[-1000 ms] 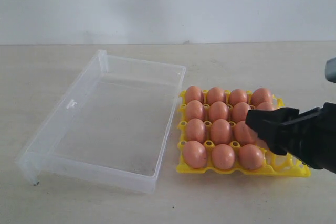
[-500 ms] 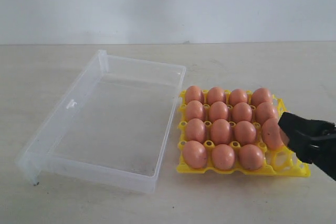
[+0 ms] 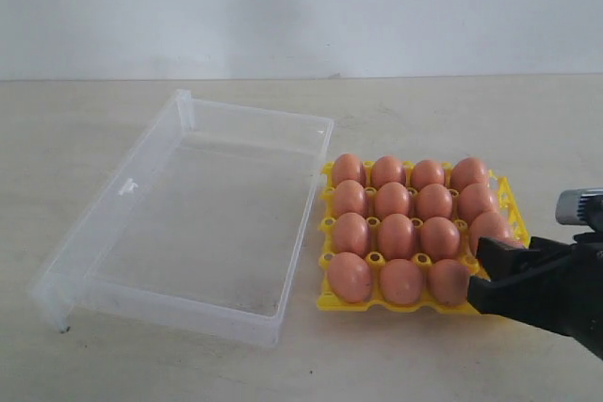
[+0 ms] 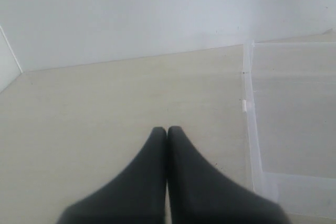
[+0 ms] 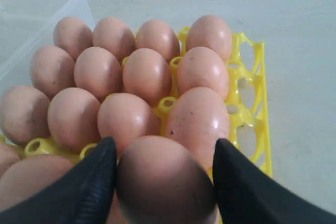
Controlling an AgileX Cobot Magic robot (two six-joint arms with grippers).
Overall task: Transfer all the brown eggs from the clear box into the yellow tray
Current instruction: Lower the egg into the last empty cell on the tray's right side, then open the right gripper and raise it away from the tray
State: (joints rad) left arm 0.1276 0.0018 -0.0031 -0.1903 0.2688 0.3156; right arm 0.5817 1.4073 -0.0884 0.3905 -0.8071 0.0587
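1. My right fingers (image 5: 94,182) are spread about an egg's width apart and pinch one egg between them. In the right wrist view each black finger lies against a side of the shell.
2. The pinched egg (image 5: 163,182) is smooth and orange-brown. It hangs over the near edge of the yellow tray (image 5: 257,77), and I cannot tell whether it already rests in a cup.
3. In the exterior view my right fingers (image 3: 499,280) come in from the lower right of the frame. They cover the lower right corner of the yellow tray (image 3: 325,303), so the pinched egg is hidden there.
4. Fifteen brown eggs (image 3: 396,200) show in the tray in that view. There are four in each of the three upper rows and three in the lowest row, each standing upright in its cup.
5. The clear box (image 3: 188,223) lies at centre left of the frame, just beside the tray's left edge, and it holds no eggs.
6. Both the box and the tray sit on the pale tabletop (image 3: 141,364), with a white wall (image 3: 283,7) across the top of the frame.
7. My left fingers (image 4: 152,166) are pressed together with nothing between them. They are above bare tabletop (image 4: 79,129), and a corner of the clear box (image 4: 294,129) is close by.
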